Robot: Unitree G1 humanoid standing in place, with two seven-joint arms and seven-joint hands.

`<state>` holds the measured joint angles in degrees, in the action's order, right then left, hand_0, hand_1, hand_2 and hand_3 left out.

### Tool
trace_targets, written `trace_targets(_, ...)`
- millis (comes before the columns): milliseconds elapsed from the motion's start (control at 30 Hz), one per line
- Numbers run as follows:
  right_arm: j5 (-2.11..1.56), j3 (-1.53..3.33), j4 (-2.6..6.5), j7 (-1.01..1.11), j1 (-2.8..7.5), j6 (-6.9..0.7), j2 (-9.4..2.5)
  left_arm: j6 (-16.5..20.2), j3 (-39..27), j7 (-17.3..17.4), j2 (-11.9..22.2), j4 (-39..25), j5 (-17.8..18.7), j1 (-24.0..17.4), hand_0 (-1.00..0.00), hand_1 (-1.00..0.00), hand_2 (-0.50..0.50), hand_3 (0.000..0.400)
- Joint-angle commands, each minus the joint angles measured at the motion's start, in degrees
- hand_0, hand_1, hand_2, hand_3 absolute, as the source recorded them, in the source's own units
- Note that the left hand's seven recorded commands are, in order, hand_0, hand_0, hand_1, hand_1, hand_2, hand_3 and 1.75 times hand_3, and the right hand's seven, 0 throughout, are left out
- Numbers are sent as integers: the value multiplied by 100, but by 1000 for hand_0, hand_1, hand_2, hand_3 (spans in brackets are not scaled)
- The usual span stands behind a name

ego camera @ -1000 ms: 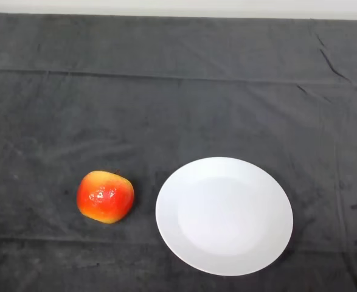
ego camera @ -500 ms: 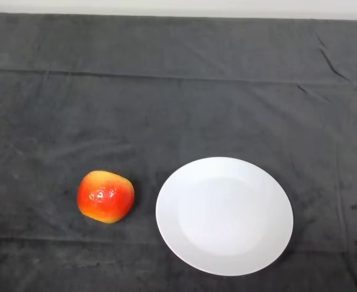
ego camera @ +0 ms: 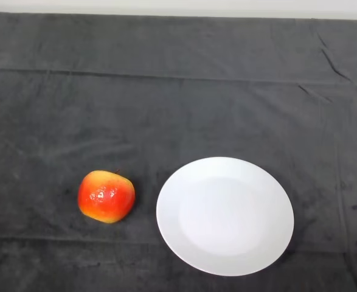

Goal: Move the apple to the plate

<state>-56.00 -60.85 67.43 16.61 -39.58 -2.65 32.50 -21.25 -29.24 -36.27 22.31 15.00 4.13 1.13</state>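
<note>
Head view: nothing of the task is done yet, as far as this shows. The apple point(ego camera: 106, 196) sits on the dark cloth point(ego camera: 178, 103) that covers the bench, towards the near left, red with an orange-yellow patch along its lower side and its short stem pointing away from the camera. The white plate point(ego camera: 166, 207) lies just beside it on the right, apart from it by a narrow strip of cloth, and it holds nothing. No part of the robot shows here, so the state of the hand cannot be told from this view.

What is left is the whole job: the hand has to come in, take hold of the apple, carry it the short way right and set it down inside the plate's rim. Since the left arm would enter from the lower left, the apple lies on the side nearest it, which should make the reach easy.

Nothing else stands on the cloth, and nothing lies between apple and plate. The cloth has a few folds and creases towards the far right, well away from both. The apple is round and may roll if nudged.
</note>
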Motion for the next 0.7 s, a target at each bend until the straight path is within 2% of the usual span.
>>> trace_targets(33,-110,2,7,2,-89,45,137,114,154,-49,144,-419,-142,-75,0,0,0,0)
trace_targets(700,-106,10,-22,-11,-80,42,124,1206,1122,-26,49,-1643,-607,-79,0,0,0,0)
